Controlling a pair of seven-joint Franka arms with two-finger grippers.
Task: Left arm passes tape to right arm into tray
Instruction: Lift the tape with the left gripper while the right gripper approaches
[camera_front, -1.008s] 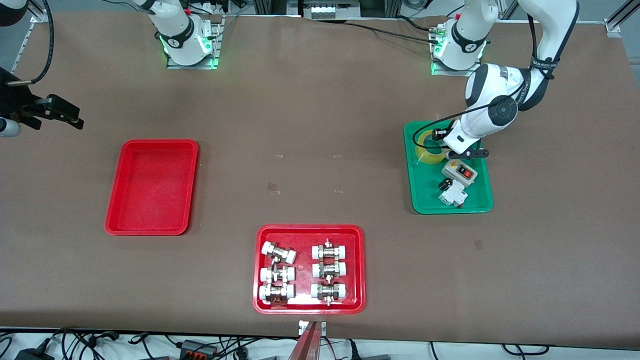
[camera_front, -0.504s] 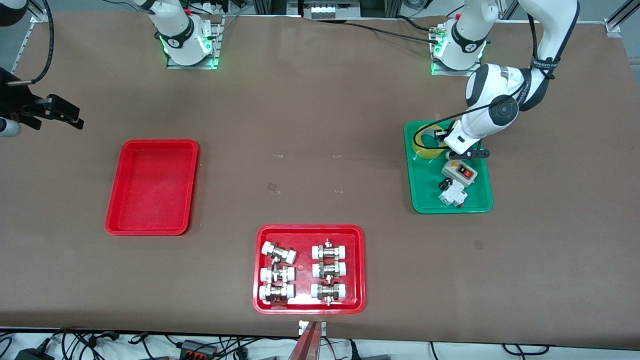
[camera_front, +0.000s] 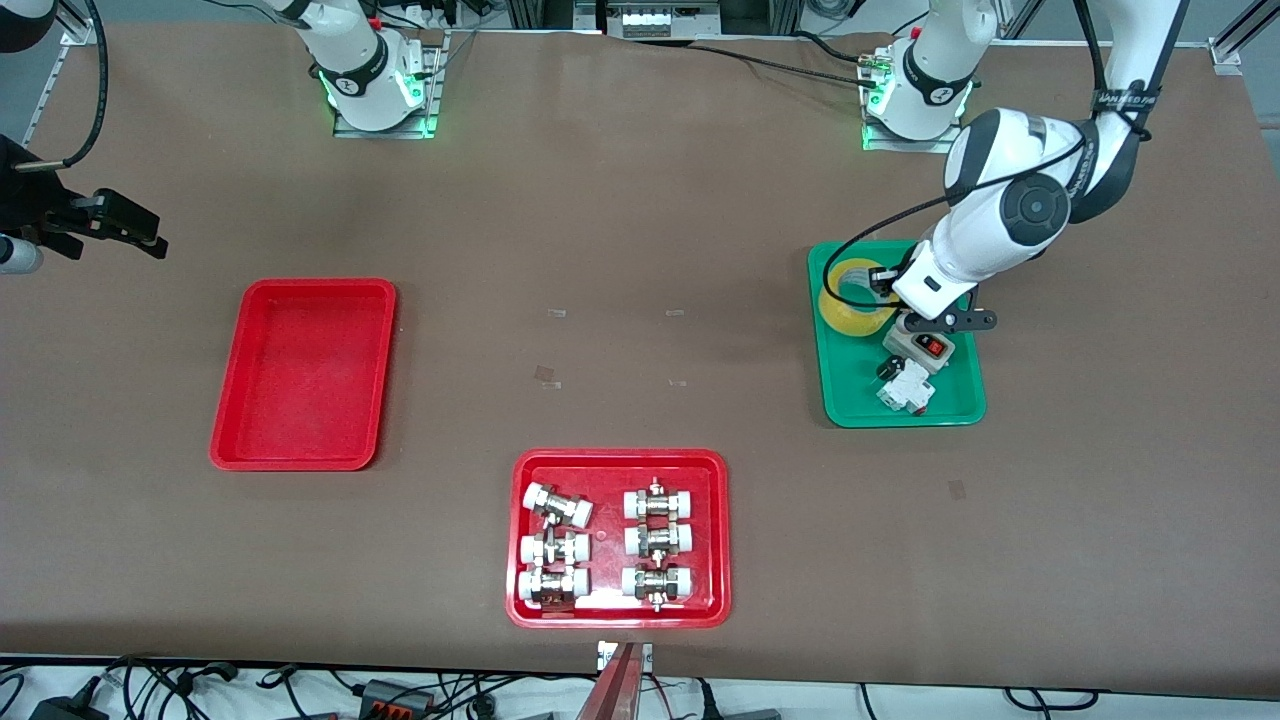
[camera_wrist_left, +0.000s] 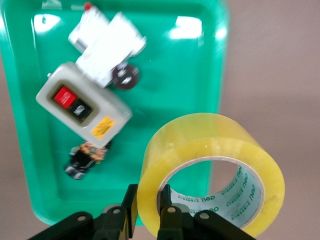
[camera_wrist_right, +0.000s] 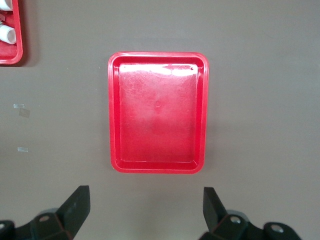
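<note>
The tape (camera_wrist_left: 215, 140), a translucent yellow roll, hangs tilted over the green tray's (camera_wrist_left: 165, 75) edge. My left gripper (camera_wrist_left: 148, 200) is shut on its wall, one finger inside the core and one outside. From the front, the tape (camera_front: 848, 300) sits just under the left gripper (camera_front: 880, 285), above the green tray's (camera_front: 850, 390) corner. The plain red tray (camera_front: 300, 372) lies empty toward the right arm's end of the table. My right gripper (camera_wrist_right: 145, 200) waits open and empty, high up, looking down on the red tray (camera_wrist_right: 157, 112); it shows at the frame's edge (camera_front: 140, 232).
In the green tray lie a grey switch box (camera_front: 920, 347) with a red button and a white breaker (camera_front: 905, 388), both near the held roll. A second red tray (camera_front: 618, 465) with white-capped metal fittings sits nearer the front camera, mid-table.
The left gripper closed on the tape's wall, then rose, tipping the roll up and lifting it off the green tray's floor. The right arm stayed still.
</note>
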